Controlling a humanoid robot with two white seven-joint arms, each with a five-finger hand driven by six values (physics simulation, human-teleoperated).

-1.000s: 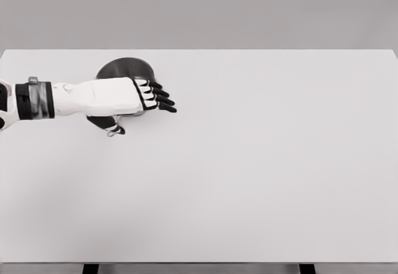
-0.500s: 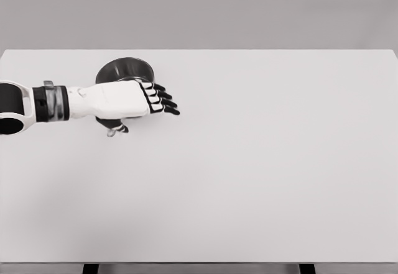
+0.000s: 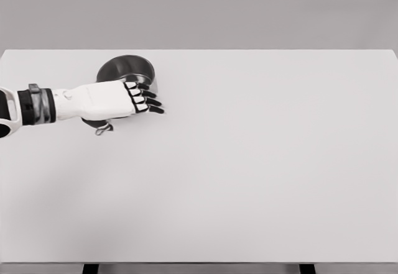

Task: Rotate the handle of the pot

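Fingers [image 3: 148, 101] of the left hand [image 3: 109, 99] are seen extended and slightly spread, pointing toward the right of the picture, with nothing enclosed between them. The hand is held palm down, its white back turned to the camera, and its forearm is brought in from the left edge across the far-left part of the table [image 3: 249, 174]. The thumb shows below the palm's near edge, but whether it touches anything cannot be told.

Directly beneath and behind the hand a dark metal pot [image 3: 124, 69] is placed, near the far-left corner of the white tabletop. Its round rim and dark interior are shown beyond the knuckles, while its near wall is covered by the hand. Just below the palm a small metallic part, taken to be the end of the pot handle [image 3: 101, 128], is seen jutting toward the camera; its remaining length is blocked by the hand. Contact between hand and pot cannot be confirmed from this view.

A plain grey wall [image 3: 199, 10] is seen beyond the table's far edge. Two dark table legs [image 3: 91, 268] are glimpsed at the bottom edge.
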